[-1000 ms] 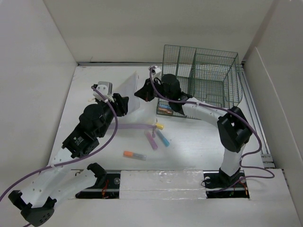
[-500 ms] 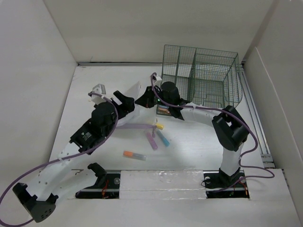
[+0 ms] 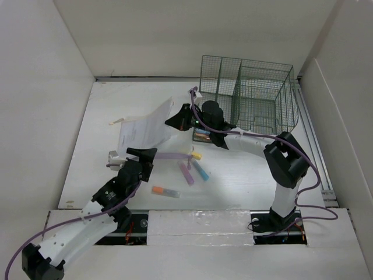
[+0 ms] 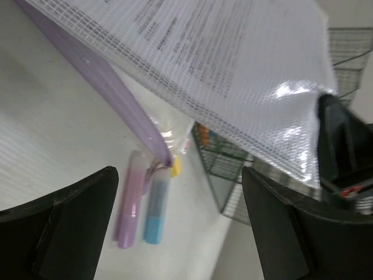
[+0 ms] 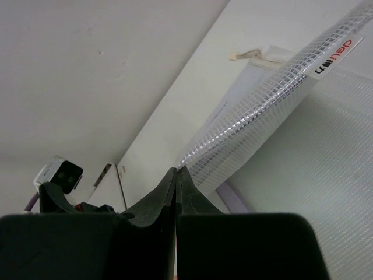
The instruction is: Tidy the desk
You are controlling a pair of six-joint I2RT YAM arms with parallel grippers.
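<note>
**Bench** (image 3: 245, 169): the white top fills the middle of the overhead view and is walled by white panels. It carries everything listed below, and you still have loose items on it to tidy.

**Pouch** (image 3: 144, 129): a clear mesh document pouch with papers inside, left of centre. It stands tilted, with its purple zip edge low by the bench and its upper part raised. It sits that way because it is pinched at its right edge.

**Right gripper** (image 3: 172, 120): closed on the pouch's right edge, just left of the basket. This one grip looks to be what props the sheet up, probably so you can swing it toward the basket.

**Left gripper** (image 3: 141, 154): lower left, with the jaws spread wide and nothing between them. It sits below the pouch and apart from it, so you have no second hold there.

**Basket** (image 3: 262, 87): green wire, upper right, the likely place for the items. A few coloured items lie in its near-left compartment (image 3: 203, 136); you cannot tell what kind they are.

**Highlighters**: yellow (image 3: 196, 156), purple (image 3: 186, 173) and blue (image 3: 201, 171) are clustered at centre, just beside the pouch's low corner. The orange one (image 3: 165, 191) lies apart, lower down. All are loose on the bench and not yet filed.
</note>
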